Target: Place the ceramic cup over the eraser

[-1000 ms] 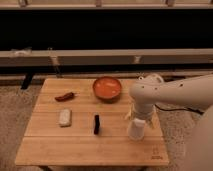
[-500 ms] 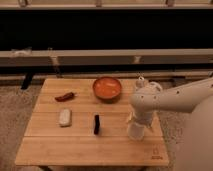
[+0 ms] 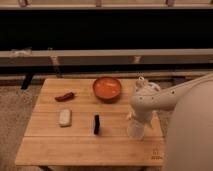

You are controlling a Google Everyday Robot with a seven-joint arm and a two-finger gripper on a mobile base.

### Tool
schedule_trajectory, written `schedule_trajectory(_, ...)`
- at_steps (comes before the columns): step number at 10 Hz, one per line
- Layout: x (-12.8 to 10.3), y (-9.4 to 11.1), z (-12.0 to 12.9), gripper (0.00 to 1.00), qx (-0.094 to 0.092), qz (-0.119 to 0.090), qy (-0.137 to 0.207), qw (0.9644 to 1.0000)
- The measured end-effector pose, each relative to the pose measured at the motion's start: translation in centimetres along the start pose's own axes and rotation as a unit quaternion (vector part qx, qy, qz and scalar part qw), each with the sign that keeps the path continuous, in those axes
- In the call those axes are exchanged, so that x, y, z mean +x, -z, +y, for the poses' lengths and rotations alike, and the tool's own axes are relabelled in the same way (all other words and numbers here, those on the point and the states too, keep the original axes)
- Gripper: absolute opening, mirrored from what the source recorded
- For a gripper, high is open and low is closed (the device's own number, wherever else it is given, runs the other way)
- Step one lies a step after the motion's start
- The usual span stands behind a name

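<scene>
The ceramic cup (image 3: 136, 131), pale and tall, stands on the wooden table (image 3: 55, 147) at its right side. My gripper (image 3: 136, 121) hangs straight down over the cup from the white arm that reaches in from the right; its jaws stand open around the cup's top, mostly hidden behind the wrist. The eraser (image 3: 96, 124), a narrow black block, lies flat on the table a short way left of the cup, apart from it.
An orange-red bowl (image 3: 107, 88) sits at the table's back middle. A dark red chili-shaped item (image 3: 64, 96) lies at the back left, and a whitish pad (image 3: 65, 117) lies left of the eraser. A dark wall with ledges runs behind.
The arm has come a little lower, the wrist staying over the cup. The cup and the eraser have stayed where they were.
</scene>
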Motion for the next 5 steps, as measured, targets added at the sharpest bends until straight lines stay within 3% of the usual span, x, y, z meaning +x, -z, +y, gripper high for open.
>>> schedule_trajectory(2,-0.27,-0.56,0.50,0.75,-0.004,0.004,0.003,1.0000)
schedule_trajectory(5,-0.21,-0.89,0.88,0.45,-0.013,0.025,0.001,0.9996)
